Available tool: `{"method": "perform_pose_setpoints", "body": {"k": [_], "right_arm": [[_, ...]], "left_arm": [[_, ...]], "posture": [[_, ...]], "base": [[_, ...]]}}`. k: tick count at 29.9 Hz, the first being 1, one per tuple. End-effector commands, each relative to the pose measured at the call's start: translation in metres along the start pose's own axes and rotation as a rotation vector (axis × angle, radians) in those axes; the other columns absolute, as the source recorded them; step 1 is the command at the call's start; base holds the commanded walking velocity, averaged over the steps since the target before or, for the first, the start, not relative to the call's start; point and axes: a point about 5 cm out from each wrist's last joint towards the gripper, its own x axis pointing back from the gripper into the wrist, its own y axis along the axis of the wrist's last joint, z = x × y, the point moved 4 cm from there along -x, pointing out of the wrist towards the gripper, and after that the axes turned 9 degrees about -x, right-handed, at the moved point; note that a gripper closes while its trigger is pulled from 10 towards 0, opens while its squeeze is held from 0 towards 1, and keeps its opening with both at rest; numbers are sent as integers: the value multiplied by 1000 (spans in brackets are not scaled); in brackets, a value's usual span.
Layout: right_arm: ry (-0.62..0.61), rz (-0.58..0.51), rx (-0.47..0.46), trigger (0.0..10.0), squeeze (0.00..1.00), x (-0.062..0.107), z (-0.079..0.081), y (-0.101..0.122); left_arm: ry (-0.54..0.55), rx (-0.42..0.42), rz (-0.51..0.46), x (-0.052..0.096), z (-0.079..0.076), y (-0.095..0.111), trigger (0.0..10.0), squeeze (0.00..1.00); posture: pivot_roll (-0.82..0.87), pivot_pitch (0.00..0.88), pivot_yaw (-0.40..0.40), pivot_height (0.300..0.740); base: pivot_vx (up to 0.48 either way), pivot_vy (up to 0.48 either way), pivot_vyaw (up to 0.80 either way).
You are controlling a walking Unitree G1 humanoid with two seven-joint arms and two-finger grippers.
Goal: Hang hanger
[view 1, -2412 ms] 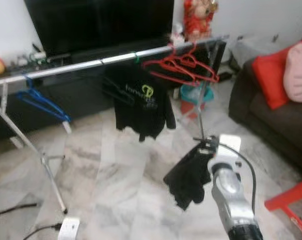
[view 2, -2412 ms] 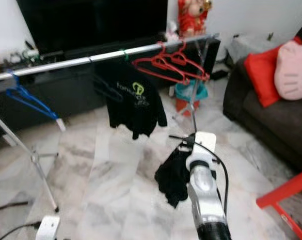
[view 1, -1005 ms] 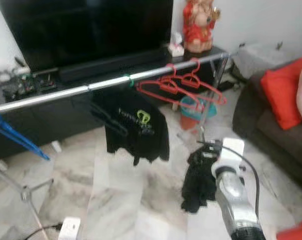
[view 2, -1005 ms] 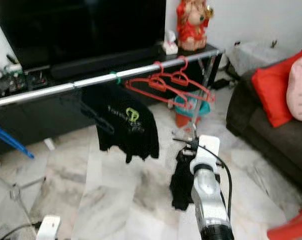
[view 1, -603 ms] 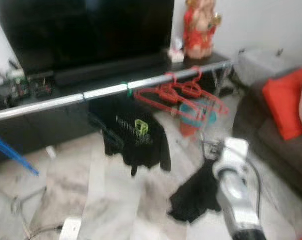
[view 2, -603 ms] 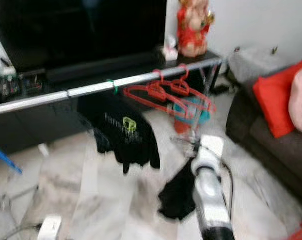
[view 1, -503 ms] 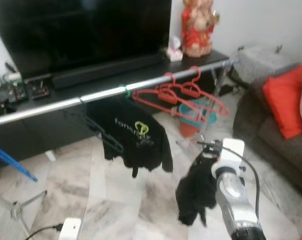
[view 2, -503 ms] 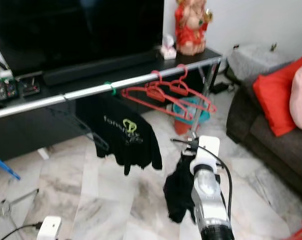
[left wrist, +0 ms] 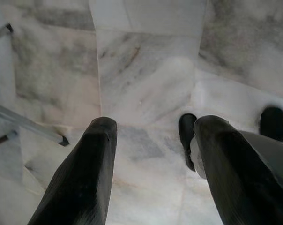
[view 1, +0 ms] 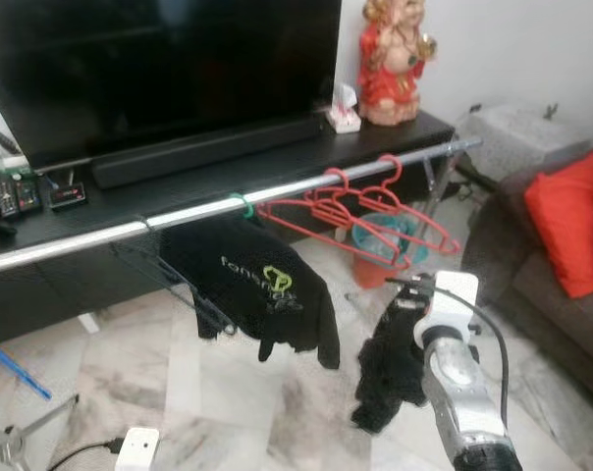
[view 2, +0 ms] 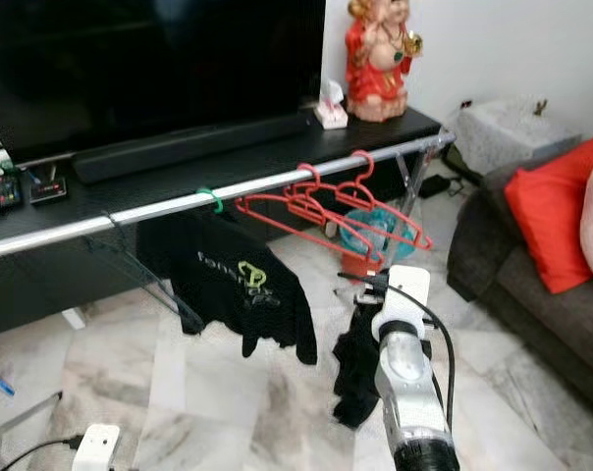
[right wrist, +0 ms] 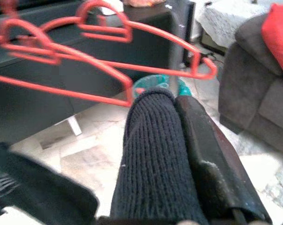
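Fingers first: the right gripper [right wrist: 179, 101] had its fingers pressed together on a dark knitted garment [view 1: 390, 368], which drooped from them below the silver right arm [view 1: 458, 392]. Whether a hanger sat inside that cloth, I couldn't tell. The left gripper [left wrist: 153, 129] hung low with its fingers apart, nothing between them, just marble floor [left wrist: 146, 75] beneath.

A little further out ran the chrome rail [view 1: 179, 213], slanting across the room. A black T-shirt [view 1: 262, 299] hung from it by a green hook; its pale lettering with a yellow-green logo was too blurred to read. Just right of it, a cluster of red hangers [view 1: 360, 206] crowded the rail's end, close above and ahead of the held garment. Between shirt and red hangers was a short bare stretch of rail; to the shirt's left, a dark empty hanger.

Right edge: dark sofa [view 1: 562, 294] with a red cushion [view 1: 571, 216]. Behind the rail, a black TV surface [view 1: 228, 162] carried a soundbar, a big screen [view 1: 169, 69] and a red figurine [view 1: 390, 59].
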Motion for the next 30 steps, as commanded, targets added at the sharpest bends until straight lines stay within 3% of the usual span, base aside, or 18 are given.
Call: {"method": "perform_pose_setpoints", "body": {"k": [1, 15, 19, 30], "right_arm": [[-10, -38, -1, 10000, 0, -2, -4, 10], [26, -26, 26, 10000, 0, 2, -1, 3], [49, -28, 56, 10000, 0, 3, 3, 2], [49, -25, 33, 10000, 0, 3, 2, 2]], "left_arm": [[-4, -12, 9, 0, -1, -1, 10000, 0], [-2, -52, 16, 0, -1, -3, 10000, 0], [-2, -63, 21, 0, 0, -4, 10000, 0], [4, -59, 19, 0, 0, -2, 10000, 0]], "posture": [[1, 0, 19, 740], [-2, 0, 20, 740], [-2, 0, 20, 740], [5, 0, 15, 740]], "base": [[0, 0, 0], [0, 0, 0], [0, -270, 742], [0, -330, 0]]}}
